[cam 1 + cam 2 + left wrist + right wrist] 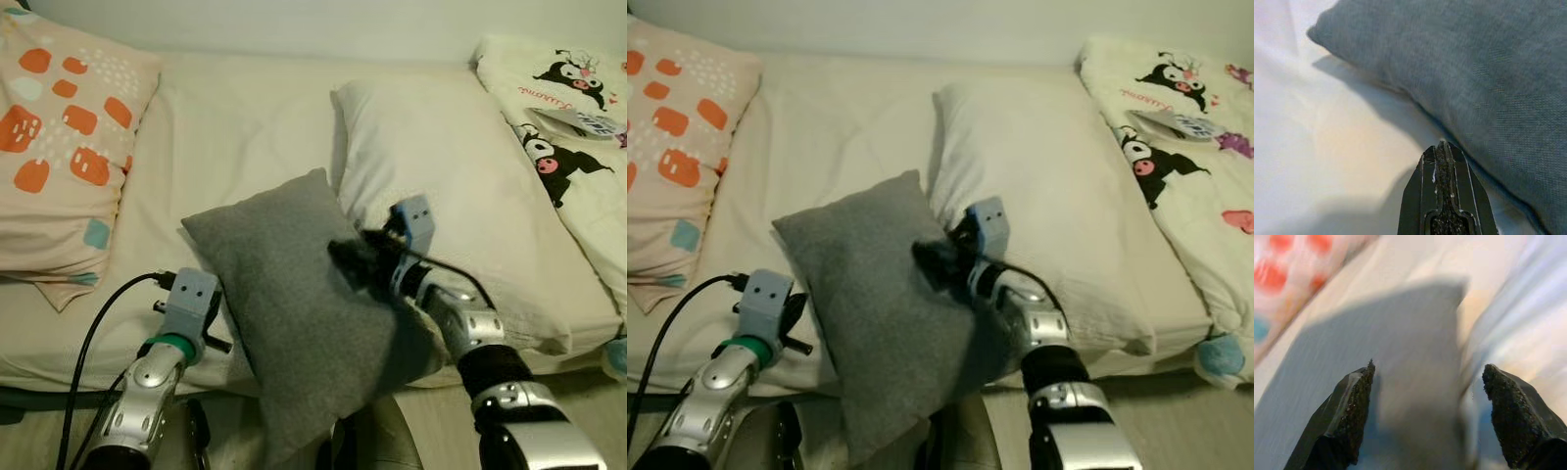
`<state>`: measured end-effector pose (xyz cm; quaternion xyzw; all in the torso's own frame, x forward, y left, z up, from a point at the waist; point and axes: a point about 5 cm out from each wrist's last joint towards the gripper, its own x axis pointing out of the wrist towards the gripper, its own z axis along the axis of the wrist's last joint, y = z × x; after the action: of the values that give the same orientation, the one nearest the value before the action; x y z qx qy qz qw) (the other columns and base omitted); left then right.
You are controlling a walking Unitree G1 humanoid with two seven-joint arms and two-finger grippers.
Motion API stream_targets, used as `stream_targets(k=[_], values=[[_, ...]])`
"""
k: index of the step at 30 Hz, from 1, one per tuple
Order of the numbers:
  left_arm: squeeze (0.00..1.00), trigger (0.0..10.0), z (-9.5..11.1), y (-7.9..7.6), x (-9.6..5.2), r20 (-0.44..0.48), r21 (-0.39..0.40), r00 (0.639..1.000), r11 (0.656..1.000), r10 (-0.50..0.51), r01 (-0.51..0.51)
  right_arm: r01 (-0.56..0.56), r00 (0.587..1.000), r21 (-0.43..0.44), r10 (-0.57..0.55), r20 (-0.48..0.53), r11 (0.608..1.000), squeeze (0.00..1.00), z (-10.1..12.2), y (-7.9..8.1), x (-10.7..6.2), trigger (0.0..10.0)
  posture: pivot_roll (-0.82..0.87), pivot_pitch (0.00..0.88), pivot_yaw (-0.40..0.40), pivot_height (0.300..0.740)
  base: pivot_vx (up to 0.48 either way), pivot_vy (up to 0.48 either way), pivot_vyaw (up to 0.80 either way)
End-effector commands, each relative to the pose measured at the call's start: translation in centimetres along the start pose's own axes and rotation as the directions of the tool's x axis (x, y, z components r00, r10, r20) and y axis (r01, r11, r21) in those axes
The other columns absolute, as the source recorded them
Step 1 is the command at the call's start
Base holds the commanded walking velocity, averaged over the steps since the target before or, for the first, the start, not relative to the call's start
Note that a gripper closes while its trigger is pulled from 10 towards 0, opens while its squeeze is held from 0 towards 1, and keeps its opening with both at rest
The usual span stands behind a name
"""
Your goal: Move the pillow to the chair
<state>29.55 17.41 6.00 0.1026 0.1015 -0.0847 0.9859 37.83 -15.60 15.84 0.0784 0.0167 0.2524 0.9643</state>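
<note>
Far left on the bed (255, 108), a patterned pillow (59, 147). Left gripper (1444, 155) low at near left, fingers pressed together, beside the grey pillow (294, 304). Grey pillow at near edge, tilted, long axis far-left to near-right. Right gripper (1425, 382) reaching across it, fingers spread wide, straddling its right edge.

White pillow (441, 186) – patterned cushion (59, 137) – cartoon blanket (568, 127)
</note>
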Motion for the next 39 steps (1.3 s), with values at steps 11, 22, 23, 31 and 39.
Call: stream_targets(k=[11,22,23,31,39], values=[[0.0,10.0,6.0,-6.4,2.3,0.259,-0.121,0.921,0.936,-0.291,0.33,-0.034,0.974,-0.083,0.014,-0.228,0.996,1.0,-1.4,-2.3,-1.5,10.0,-0.05,0.065,-0.038,0.566,0.0,0.0,0.0],[0.0,10.0,4.4,-8.0,2.6,0.16,-0.11,0.89,0.889,-0.426,0.445,0.023,0.985,-0.056,-0.032,-0.167,0.998,1.0,-0.9,-3.2,-2.0,10.0,-0.06,0.048,-0.023,0.566,0.0,0.0,0.0],[0.0,10.0,3.6,-7.9,2.7,0.115,-0.09,0.9,0.898,-0.421,0.431,0.025,0.986,-0.035,-0.03,-0.166,0.999,1.0,-0.9,-3.4,-2.1,10.0,-0.06,0.044,-0.022,0.566,0.0,0.0,0.0],[0.0,10.0,0.5,-6.7,2.8,-0.033,0.007,0.938,0.939,-0.345,0.345,0.042,0.995,0.147,-0.028,-0.097,0.988,1.0,0.1,-4.3,-2.6,10.0,-0.07,0.03,-0.022,0.566,0.0,0.0,0.0],[0.0,10.0,-1.4,-5.0,2.5,-0.102,0.026,0.966,0.97,-0.239,0.242,0.014,0.986,0.112,0.005,-0.168,0.994,1.0,-0.6,-4.5,-3.4,10.0,-0.07,0.028,-0.029,0.566,0.0,0.0,0.0]])
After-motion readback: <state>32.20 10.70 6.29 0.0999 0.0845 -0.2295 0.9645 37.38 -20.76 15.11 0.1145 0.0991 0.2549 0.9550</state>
